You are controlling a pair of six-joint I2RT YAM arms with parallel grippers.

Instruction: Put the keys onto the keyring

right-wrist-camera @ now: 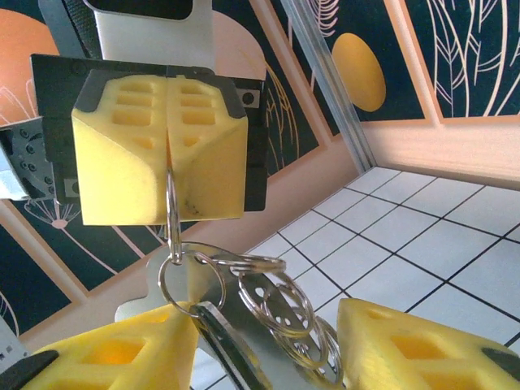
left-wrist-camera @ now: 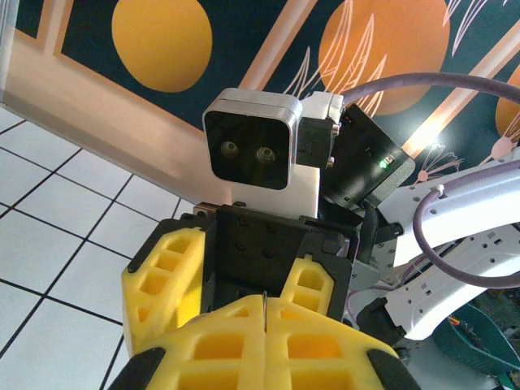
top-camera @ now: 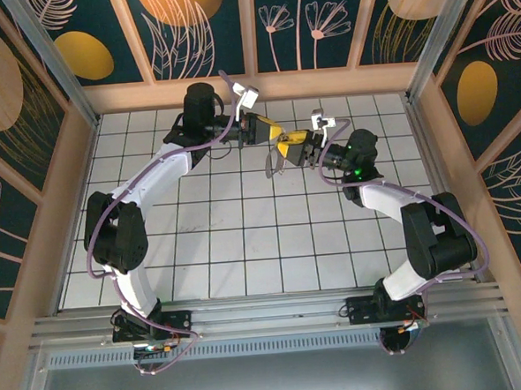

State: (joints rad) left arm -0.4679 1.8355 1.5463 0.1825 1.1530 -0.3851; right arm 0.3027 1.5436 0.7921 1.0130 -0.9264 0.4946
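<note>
Both arms meet in mid-air over the tiled worktop (right-wrist-camera: pixel 422 244). The left tool (right-wrist-camera: pixel 167 154) is clenched on the top of the keyring (right-wrist-camera: pixel 171 213), which dangles below it with smaller rings. A grey key (right-wrist-camera: pixel 223 345) hangs there too, between the right tool's (right-wrist-camera: pixel 268 357) spread fingers. That one's not actually gripping anything.

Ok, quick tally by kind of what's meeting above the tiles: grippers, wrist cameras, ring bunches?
Yellow-fingered grippers: 2 (left gripper shut on the bunch's thin wire, right gripper open)
Silvery-white wrist cameras: 2
Hanging bunch of silvery metal rings: 1
Total: 5
</note>
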